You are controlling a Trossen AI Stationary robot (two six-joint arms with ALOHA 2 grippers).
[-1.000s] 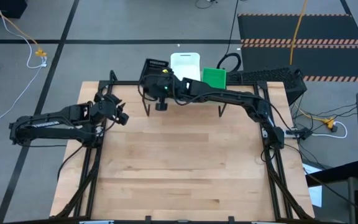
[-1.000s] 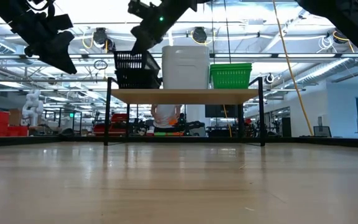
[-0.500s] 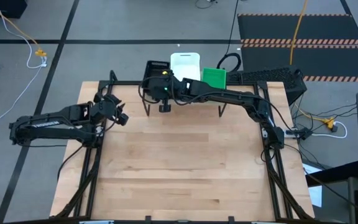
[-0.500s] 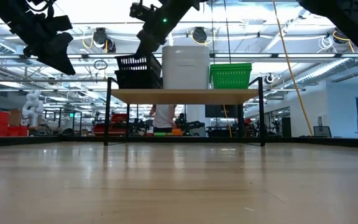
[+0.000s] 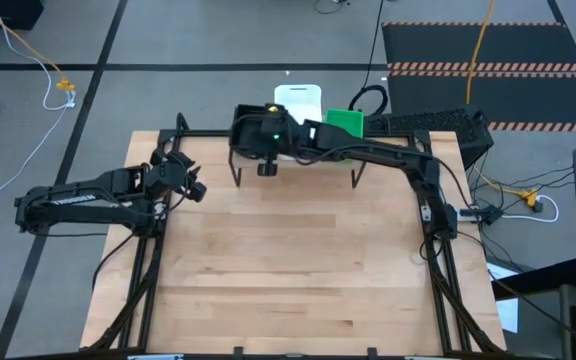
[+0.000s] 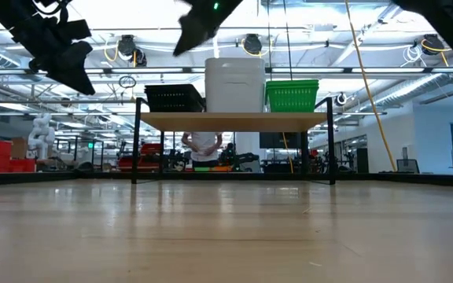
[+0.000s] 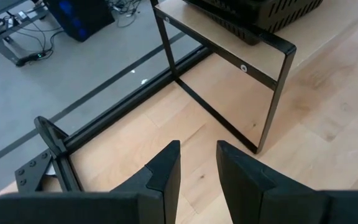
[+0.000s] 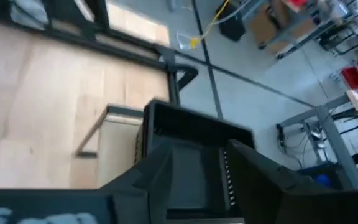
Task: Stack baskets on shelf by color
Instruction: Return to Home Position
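On the shelf (image 6: 234,120) at the table's far edge stand three stacks of baskets: black mesh (image 6: 174,97) on the left, white (image 6: 235,84) in the middle, green (image 6: 292,95) on the right. My right gripper (image 6: 183,43) hangs open above the black stack (image 8: 191,134), clear of it, its fingers apart with the stack's rim showing between them. My left gripper (image 5: 196,188) waits raised near the table's left side. Its fingers (image 7: 197,162) stand a little apart with nothing between them, pointing toward the shelf's left leg (image 7: 272,99).
The wooden tabletop (image 5: 298,270) in front of the shelf is bare. Black frame rails (image 5: 148,270) run along both sides of it. A person (image 6: 205,148) stands in the room beyond the shelf, seen under its board.
My right gripper has let go of the top black basket and risen clear of it. The basket, held tilted above the black stack a second ago, now rests level on that stack, lower than before.
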